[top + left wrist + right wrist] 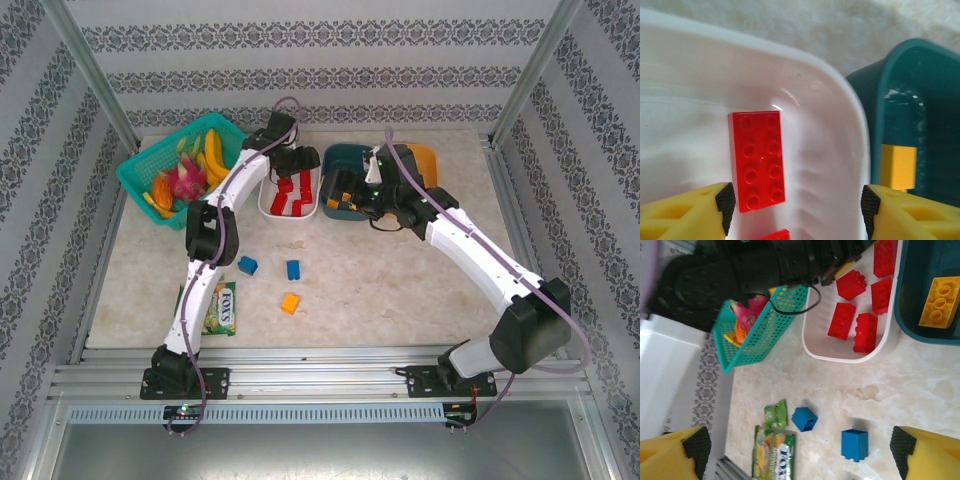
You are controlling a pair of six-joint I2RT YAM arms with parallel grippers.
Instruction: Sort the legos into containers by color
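Three legos [293, 269] sit loose mid-table, 2 blue + 1 orange, on the near side of the tubs; red bricks [757, 160] lie in the white tub [830, 150], a yellow brick [940, 300] in the teal tub [880, 100]. Your left gripper [795, 205] hangs over the white tub, jaws wide, empty; right gripper [800, 450] likewise spread, nothing held. Watch it: tubs are glossy, rounded, touching, so a finger clipping a rim would prob. skate them across the polished stone-look table [400, 290]. Bricks are hard, slick-sided, studded; an off-centre pinch could squirt one out.

"fox's" in white letters on the green snack packet [222, 308]
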